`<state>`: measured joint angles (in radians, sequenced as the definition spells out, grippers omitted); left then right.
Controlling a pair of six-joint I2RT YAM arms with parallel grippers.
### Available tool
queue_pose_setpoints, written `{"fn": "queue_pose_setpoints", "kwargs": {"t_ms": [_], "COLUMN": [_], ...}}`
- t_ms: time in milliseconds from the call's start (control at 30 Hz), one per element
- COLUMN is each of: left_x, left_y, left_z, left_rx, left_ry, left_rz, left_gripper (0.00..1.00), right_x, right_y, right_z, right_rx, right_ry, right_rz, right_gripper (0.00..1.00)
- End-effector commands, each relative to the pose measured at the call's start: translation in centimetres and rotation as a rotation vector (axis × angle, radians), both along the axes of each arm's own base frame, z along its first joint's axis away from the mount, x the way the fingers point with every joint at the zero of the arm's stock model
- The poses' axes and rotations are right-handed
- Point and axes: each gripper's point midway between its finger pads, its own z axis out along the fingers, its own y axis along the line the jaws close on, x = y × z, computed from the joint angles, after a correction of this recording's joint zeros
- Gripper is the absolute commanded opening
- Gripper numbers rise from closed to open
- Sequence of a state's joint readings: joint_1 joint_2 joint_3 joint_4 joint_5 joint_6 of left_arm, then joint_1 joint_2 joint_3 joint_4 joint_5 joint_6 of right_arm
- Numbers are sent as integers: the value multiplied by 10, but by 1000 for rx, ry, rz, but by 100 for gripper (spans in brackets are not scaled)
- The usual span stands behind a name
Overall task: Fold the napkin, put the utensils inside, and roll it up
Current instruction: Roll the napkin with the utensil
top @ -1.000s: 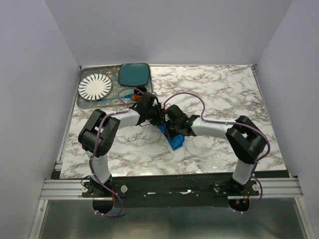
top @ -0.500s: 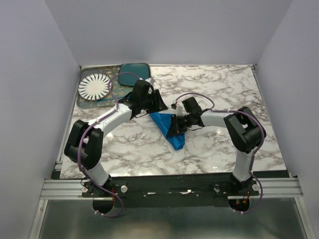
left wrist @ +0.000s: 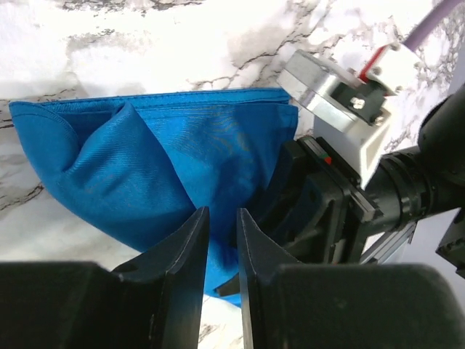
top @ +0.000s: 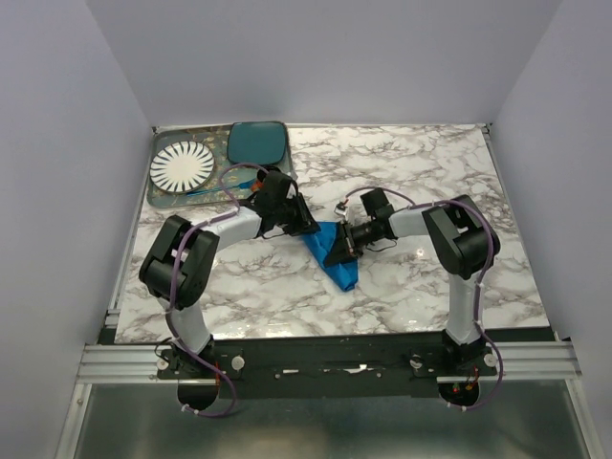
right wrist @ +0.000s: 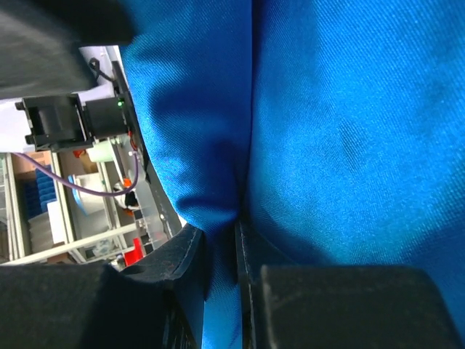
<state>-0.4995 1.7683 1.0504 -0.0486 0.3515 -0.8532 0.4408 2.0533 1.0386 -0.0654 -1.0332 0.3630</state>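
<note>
- The napkin [top: 339, 270] is seen near the middle of the marble worktop [top: 430, 172], between the two arms.
- It is bunched into a long, loose shape. One end is pointed toward the near edge, and the far end is laid on the worktop under the left gripper.
- The left gripper [left wrist: 218, 214] is reached in from the left. Its fingers [left wrist: 182, 247] are brought almost together, and blue cloth is seen in the thin gap between them, but the napkin is not pinched there.
- In the left wrist view, soft folds are seen in the cloth, and one crease is run down toward the fingertips. A straight stitched hem is seen along the far side.
- The right gripper [right wrist: 218, 229] is reached in from the right, just beside the left one. It is closed on the napkin, and a fold of cloth is squeezed between its two fingers.
- The right wrist view is almost filled with blue cloth.
- A tray [top: 164, 198] is set at the far left corner of the worktop, well apart from the napkin.
- A white plate with dark stripes [top: 182, 167] is laid in the tray.
- A dark teal plate [top: 256, 142] is placed just to the right of it, at the far edge.
- A thin bluish thing [top: 215, 188] is laid along the near side of the tray. It looks like the fork, but it is too small to be sure.
</note>
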Motion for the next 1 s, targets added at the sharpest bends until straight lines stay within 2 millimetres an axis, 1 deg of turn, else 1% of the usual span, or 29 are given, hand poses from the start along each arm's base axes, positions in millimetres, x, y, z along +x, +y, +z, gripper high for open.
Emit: {"fn": "queue_pose_setpoints", "kwargs": {"t_ms": [0,133,233,267,300,367,400,433,467,500,533,567,600,633,667,700,733,767,800,833,867,900,933,967], "left_x": [-3,-2,-2,-2,-2,-5,-6,-6,-8,-8,-9,-9,-9,-9,-10,-9,-10,-10,-10,-11,-10,-11,-11,-11], "left_y": [-1,1,5,6,7,8,8,8,9,10,10,11,12,11,12,13,13,13,13,13,13,13,13,13], "left_z": [-26,-40,-50,-55,-58,-65,-67,-68,-71,-72,-73,-75,-77,-77,-78,-79,-80,-81,-81,-82,-83,-84,-84,-85], "left_rx": [-5,12,37,48,52,61,63,63,66,70,72,77,79,78,80,82,84,86,87,87,87,87,87,85], "left_ry": [47,50,58,64,68,84,86,86,92,92,92,96,98,98,100,99,99,102,101,105,105,109,111,112], "left_rz": [13,29,30,34,32,32,30,28,30,31,31,31,31,31,32,35,35,36,35,35,35,35,35,35], "left_gripper": [29,28,27,27,27,26,25,26,25,25,25,25,25,24,24,24,24,24,24,23,23,23,23,23], "right_x": [-9,-6,2,5,7,13,17,21,20,24,26,22,23,23,15,19,19,9,18,17,12,18,18,13], "right_y": [-12,-14,-20,-21,-26,-30,-36,-37,-38,-43,-44,-40,-44,-42,-32,-36,-35,-23,-31,-29,-21,-28,-27,-18], "right_z": [-21,-14,-3,2,10,22,25,38,42,45,56,58,58,61,66,64,64,63,61,60,61,55,54,54], "right_rx": [-82,-103,-155,-171,-206,-237,-289,-305,-331,-381,-394,-420,-480,-497,-507,-576,-613,-643,-736,-771,-794,-878,-908,-919], "right_ry": [82,51,-27,-54,-92,-144,-177,-222,-247,-279,-320,-349,-389,-418,-459,-516,-557,-605,-673,-708,-753,-799,-828,-864], "right_rz": [-25,-32,-52,-59,-68,-85,-100,-110,-108,-117,-129,-115,-123,-120,-101,-126,-131,-99,-143,-139,-120,-139,-136,-120], "right_gripper": [25,26,35,38,39,41,42,44,47,47,48,50,52,54,56,58,59,63,64,65,66,66,68,69]}}
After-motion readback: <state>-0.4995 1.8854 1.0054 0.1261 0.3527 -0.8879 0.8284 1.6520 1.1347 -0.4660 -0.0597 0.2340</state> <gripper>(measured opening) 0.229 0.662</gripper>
